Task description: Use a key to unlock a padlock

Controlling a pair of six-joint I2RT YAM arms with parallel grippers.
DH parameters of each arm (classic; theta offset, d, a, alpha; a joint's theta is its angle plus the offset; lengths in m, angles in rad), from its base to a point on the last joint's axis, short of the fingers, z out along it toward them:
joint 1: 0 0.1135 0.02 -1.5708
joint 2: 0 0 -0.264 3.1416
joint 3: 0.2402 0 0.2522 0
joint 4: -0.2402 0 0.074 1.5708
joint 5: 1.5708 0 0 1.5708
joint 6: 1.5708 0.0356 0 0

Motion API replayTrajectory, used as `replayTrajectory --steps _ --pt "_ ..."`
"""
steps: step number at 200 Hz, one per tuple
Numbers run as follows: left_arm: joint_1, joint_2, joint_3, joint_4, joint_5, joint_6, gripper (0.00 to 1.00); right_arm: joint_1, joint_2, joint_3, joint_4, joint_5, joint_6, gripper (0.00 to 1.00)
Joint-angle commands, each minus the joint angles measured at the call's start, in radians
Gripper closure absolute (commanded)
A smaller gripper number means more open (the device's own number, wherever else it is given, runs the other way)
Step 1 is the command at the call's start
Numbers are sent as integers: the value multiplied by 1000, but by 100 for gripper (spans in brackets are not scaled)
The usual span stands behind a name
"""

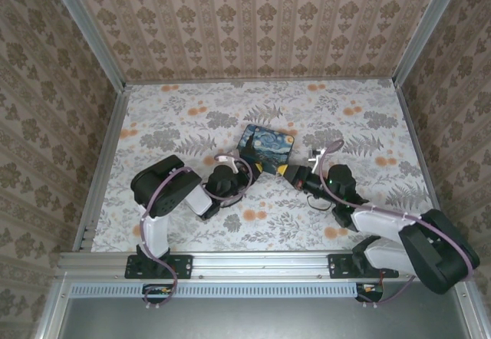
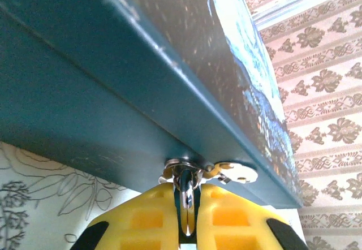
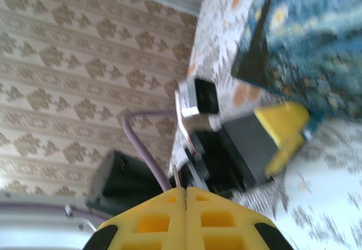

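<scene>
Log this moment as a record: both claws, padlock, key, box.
left claw: shut on the padlock
right claw: shut, with the thin key poking out between its fingers
padlock: against the blue side wall of the box
key: apart from the padlock, not yet inserted
box: night-sky print, lying on the floral table

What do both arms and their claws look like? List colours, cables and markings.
Left arm and right arm: black joint housings, white links, black bases, a lilac cable looped along each. A green light glows on the right one. Left claw and right claw: yellow fingers with square recesses and black patches lower down.
</scene>
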State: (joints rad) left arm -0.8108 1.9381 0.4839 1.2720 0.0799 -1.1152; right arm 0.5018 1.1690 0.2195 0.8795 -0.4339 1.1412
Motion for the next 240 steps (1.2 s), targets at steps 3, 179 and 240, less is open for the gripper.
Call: replayTrajectory --steps 3,179,240 --pt "18 -42 -19 33 40 -37 100 59 -45 -51 -119 65 -49 100" --pt "48 -85 -40 33 230 -118 100 142 587 -13 456 175 119 100" --pt "50 -70 -37 34 239 -124 100 141 576 3 441 200 124 100"
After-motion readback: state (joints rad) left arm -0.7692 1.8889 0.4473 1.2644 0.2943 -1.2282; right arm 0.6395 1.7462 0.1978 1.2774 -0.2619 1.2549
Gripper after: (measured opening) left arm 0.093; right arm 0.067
